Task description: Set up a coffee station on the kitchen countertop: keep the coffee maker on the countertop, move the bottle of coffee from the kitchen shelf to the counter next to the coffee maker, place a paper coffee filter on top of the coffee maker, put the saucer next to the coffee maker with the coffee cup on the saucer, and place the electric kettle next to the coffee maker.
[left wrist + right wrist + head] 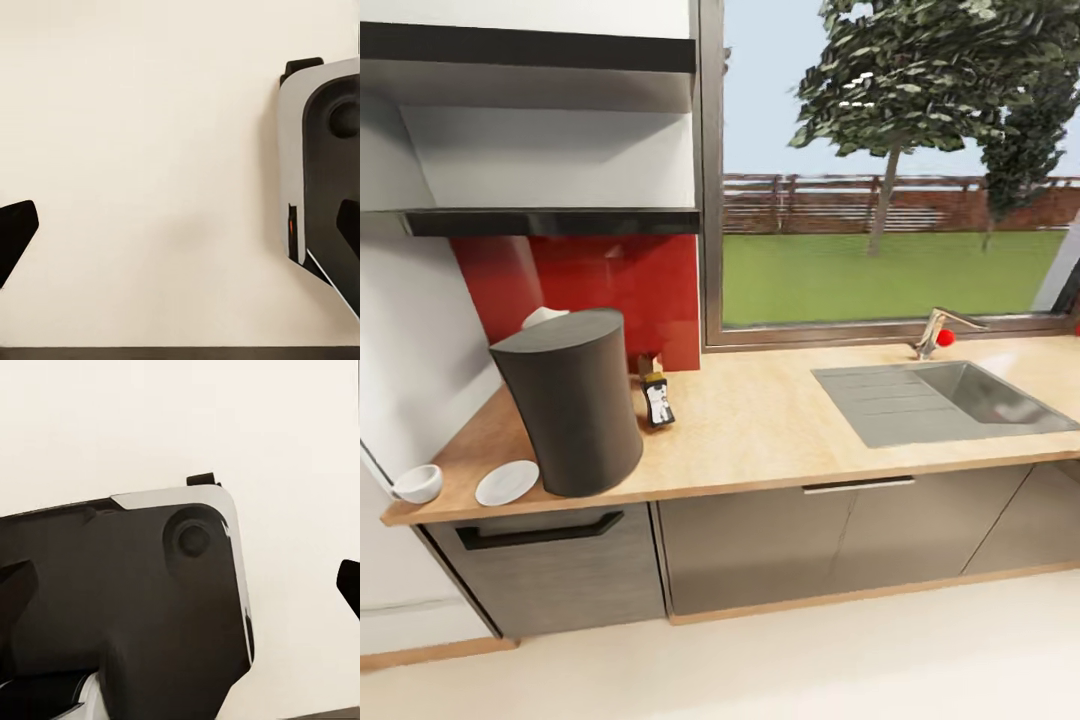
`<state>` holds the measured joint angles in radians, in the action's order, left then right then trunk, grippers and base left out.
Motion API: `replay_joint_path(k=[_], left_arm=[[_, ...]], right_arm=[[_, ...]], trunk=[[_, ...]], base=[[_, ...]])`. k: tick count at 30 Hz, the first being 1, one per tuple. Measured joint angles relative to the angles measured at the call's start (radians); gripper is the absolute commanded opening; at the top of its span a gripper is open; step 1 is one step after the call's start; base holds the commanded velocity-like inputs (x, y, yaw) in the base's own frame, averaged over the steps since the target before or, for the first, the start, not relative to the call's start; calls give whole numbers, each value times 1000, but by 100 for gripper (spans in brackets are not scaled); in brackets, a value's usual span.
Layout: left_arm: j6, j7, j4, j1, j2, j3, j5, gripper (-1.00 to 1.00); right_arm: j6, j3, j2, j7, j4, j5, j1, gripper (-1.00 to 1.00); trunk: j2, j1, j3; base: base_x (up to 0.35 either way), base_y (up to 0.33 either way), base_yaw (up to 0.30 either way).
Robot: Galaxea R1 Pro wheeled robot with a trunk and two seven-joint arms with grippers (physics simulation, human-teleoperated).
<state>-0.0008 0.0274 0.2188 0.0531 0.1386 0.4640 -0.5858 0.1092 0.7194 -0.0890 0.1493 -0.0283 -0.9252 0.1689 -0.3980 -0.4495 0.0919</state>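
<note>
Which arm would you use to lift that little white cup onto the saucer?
Probably the left. The coffee cup and saucer sit at the far left end of the countertop, left of the coffee maker. Both wrist cameras face the floor, so neither arm is reaching yet.

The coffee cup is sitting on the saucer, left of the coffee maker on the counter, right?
Not quite. The head view shows the coffee cup beside the saucer, not on it; both are left of the coffee maker on the counter.
</note>
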Motion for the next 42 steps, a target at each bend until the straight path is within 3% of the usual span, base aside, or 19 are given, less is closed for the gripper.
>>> replay_joint_path(k=[5,10,15,29,30,31,32,33,34,36,37,39,40,42], left_arm=[[-2,1,-7,0,-10,4,7,100],[-3,2,-94,0,-80,4,9,100],[-3,2,-126,0,-120,6,8,100],[-3,2,-127,0,-121,6,7,100],[-3,2,-127,0,-122,7,8,100],[-3,2,-127,0,-124,7,8,100],[-3,2,-127,0,-125,7,8,100],[-3,2,-127,0,-126,7,8,100],[-3,2,-127,0,-126,7,8,100],[-3,2,-127,0,-124,7,7,100],[-3,2,-127,0,-123,7,7,100],[-3,2,-126,0,-120,5,8,100],[-3,2,-126,0,-119,4,8,100],[-3,2,-126,0,-118,3,8,100]], right_arm=[[0,0,0,1,0,0,0,100],[0,0,0,0,0,1,0,100],[0,0,1,0,-2,0,0,100],[0,-12,0,-1,-3,3,-1,100],[-1,-35,-1,1,-3,12,-1,100],[-2,-86,-1,2,-3,31,-1,100],[-2,-161,-1,3,-2,71,-1,100],[-2,-207,-1,3,-2,101,-1,100],[-3,-301,-1,3,-1,183,-1,100],[-3,-490,-1,2,-1,421,-1,100],[-3,-537,-1,2,-1,492,-1,100],[-1,-707,-2,0,-2,764,-1,100],[-1,-781,-2,-2,-1,879,0,100],[-1,-886,-2,0,0,1035,0,100]], trunk=[[0,0,0],[0,0,0],[0,0,0],[0,0,0],[0,0,0],[0,0,0],[0,0,0],[0,0,0],[0,0,0],[0,0,0],[0,0,0],[0,0,0],[0,0,0],[0,0,0]], base=[[0,0,-287],[0,0,-287],[0,0,-287],[0,0,-287],[0,0,-287],[0,0,-287],[0,0,-287],[0,0,-287],[0,0,-287],[0,0,-287],[0,0,-287],[0,0,-287],[0,0,-287],[0,0,-287]])
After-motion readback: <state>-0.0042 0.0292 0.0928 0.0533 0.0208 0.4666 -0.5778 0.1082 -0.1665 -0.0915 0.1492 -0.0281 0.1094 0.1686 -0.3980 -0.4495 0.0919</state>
